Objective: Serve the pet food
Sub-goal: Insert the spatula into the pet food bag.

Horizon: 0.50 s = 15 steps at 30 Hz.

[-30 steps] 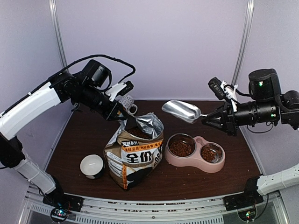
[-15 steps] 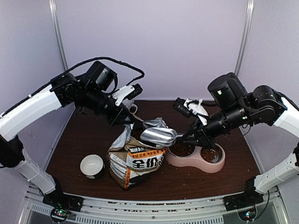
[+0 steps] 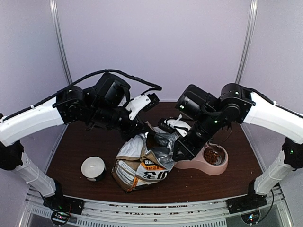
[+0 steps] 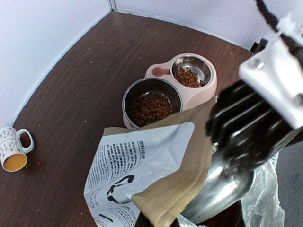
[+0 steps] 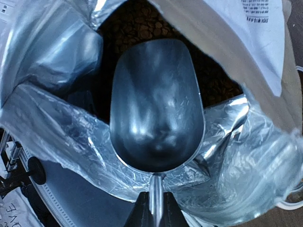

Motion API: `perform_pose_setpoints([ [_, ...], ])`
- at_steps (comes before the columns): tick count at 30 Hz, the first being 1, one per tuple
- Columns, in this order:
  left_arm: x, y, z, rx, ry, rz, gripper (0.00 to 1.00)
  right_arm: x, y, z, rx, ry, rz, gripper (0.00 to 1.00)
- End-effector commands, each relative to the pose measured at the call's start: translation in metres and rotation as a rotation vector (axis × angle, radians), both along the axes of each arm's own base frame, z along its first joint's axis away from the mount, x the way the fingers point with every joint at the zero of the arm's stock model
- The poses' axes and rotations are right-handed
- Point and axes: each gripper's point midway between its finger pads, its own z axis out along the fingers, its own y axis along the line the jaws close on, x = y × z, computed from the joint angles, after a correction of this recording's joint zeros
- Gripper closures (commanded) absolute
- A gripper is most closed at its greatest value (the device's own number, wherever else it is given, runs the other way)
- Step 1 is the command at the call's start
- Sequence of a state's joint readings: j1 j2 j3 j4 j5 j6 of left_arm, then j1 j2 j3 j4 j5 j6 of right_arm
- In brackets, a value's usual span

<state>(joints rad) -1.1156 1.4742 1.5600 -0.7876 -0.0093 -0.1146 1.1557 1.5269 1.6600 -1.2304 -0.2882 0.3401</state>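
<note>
The right claw (image 5: 154, 204) grips the empty steel scoop (image 5: 156, 104) by its handle, bowl aimed into the foil-lined bag (image 3: 142, 166) at brown kibble pellets (image 5: 137, 23) just beyond its lip; the left claw (image 3: 139, 128) pinches the bag's rim.

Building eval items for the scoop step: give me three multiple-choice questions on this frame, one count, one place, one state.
1. How many sides of the pink double bowl hold pet food?
A. none
B. one
C. both

2. Where is the head of the scoop?
A. over the pink double bowl
B. inside the open mouth of the bag
C. raised high, clear of everything

3. What is the state of the scoop?
A. empty
B. heaped with pet food
C. half full

Answers:
1 C: the left wrist view shows brown pellets in each steel cup.
2 B: the right wrist view shows the foil lining around the scoop, with pellets beyond its tip.
3 A: only bare shiny metal shows inside it.
</note>
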Motion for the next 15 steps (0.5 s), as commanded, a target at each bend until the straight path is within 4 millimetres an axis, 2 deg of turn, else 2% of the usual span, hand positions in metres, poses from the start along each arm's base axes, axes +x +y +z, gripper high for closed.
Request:
perform_pose_setpoints([
  [1,-0.003,-0.030,0.100,-0.428,-0.142,-0.007,1.00,-0.013,-0.010,-0.038,-0.139,0.154,-0.106,1.00],
  [5,-0.006,-0.033,0.089,-0.477,-0.097,-0.004,1.00,-0.005,0.006,-0.084,-0.147,0.231,-0.206,1.00],
  [8,-0.010,-0.036,0.077,-0.462,-0.066,-0.023,1.00,0.017,0.019,-0.114,-0.141,0.229,-0.294,1.00],
  [10,-0.013,-0.037,0.070,-0.453,-0.047,-0.038,1.00,0.036,0.030,-0.119,-0.117,0.192,-0.345,1.00],
  [15,-0.019,-0.036,0.061,-0.446,-0.011,-0.052,1.00,0.079,0.054,-0.111,-0.059,0.049,-0.458,1.00],
])
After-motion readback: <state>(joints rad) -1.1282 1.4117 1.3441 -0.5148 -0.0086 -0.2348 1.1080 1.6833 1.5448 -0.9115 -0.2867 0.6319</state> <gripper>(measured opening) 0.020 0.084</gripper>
